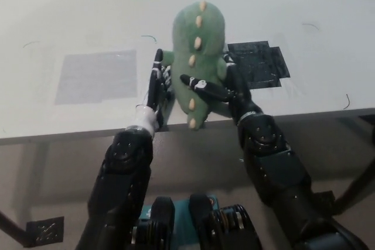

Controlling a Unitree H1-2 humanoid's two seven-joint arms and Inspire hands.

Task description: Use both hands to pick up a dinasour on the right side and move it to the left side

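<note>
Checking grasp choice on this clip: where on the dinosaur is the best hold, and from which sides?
The body's flanks, one hand from each side. The dinosaur is a rounded plush with a spiked ridge down the middle and no handle, so pressing on its wide sides suits it. That is how it is held now: left hand on its left flank, right hand on its right.

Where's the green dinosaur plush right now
In the head view the green dinosaur plush is held between the left hand and right hand, between the grey patch and black patch.
</note>
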